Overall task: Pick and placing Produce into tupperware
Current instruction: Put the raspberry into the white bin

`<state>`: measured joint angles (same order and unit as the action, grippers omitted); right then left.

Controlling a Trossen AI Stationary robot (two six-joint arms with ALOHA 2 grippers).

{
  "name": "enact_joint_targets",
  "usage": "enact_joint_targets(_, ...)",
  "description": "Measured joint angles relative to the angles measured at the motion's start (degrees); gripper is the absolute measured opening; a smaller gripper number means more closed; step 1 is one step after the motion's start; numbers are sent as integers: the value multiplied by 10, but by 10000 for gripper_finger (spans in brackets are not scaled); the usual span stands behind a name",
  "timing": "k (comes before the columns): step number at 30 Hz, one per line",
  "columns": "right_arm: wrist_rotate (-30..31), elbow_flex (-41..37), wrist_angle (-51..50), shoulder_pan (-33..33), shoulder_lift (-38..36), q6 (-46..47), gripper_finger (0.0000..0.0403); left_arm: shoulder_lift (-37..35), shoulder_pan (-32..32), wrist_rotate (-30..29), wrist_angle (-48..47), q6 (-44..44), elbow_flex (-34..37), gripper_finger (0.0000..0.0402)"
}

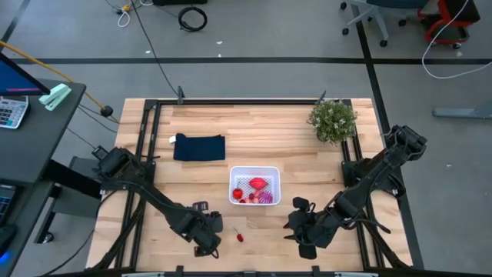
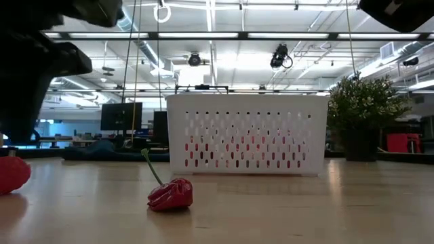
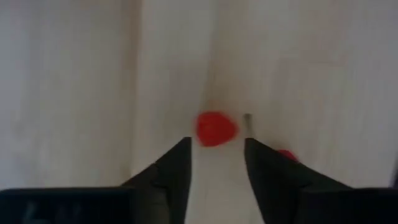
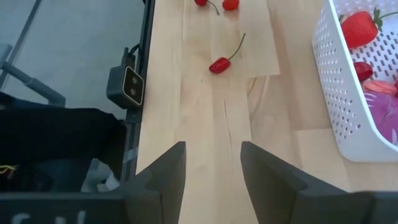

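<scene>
The tupperware [image 1: 254,185] sits near the middle of the wooden table [image 1: 261,127], between the two arms and farther from the table's near edge than either gripper. It is a white perforated container, and it already holds several pieces of produce: one larger red piece [image 1: 258,183], a purple-magenta ball [image 1: 266,198] and a few small red bits [image 1: 243,196]. In the right wrist view the same container [image 4: 348,93] shows a strawberry-like red piece [image 4: 359,28] and the magenta ball [image 4: 388,121] inside its mesh wall.

A small red chili with a green stem [image 1: 240,237] lies loose on the table, just beside the left gripper [image 1: 207,240] on the side toward the right arm. The low view shows this chili [image 2: 170,194] lying in front of the container [image 2: 247,133], with another red piece [image 2: 13,173] at the picture's edge. In the left wrist view a round red piece [image 3: 215,129] lies on the wood just ahead of the fingers [image 3: 177,163], which stand apart and hold nothing; a second red bit [image 3: 286,154] peeks out beside one finger.

The right gripper [image 1: 301,231] hovers near the table's front edge, beside the container's near corner. Its fingers [image 4: 168,168] are spread and empty, with bare wood between them. Ahead of it lie the stemmed chili [image 4: 219,64] and two more red pieces [image 4: 231,4].

Beyond the container, well apart from both grippers, a dark navy folded cloth [image 1: 199,147] lies on the left arm's side and a green potted plant [image 1: 333,120] stands in the far corner on the right arm's side.
</scene>
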<state>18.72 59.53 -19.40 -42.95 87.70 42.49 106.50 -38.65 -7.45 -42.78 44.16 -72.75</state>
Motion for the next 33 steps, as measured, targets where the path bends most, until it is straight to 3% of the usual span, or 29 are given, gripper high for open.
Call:
enact_joint_targets(6, 11, 0, 2, -5, 0, 1, 162, 0, -16, -5, 27, 0, 0, 229)
enact_joint_targets(11, 13, 0, 4, -5, 0, 1, 162, 2, -17, -39, 17, 0, 0, 256)
enact_joint_targets(14, 13, 0, 4, -5, 0, 0, 162, 5, -15, -59, 5, 1, 0, 258)
enact_joint_targets(33, 12, 0, 1, -5, 0, -36, 162, 43, -11, -54, 12, 79, 0, 233)
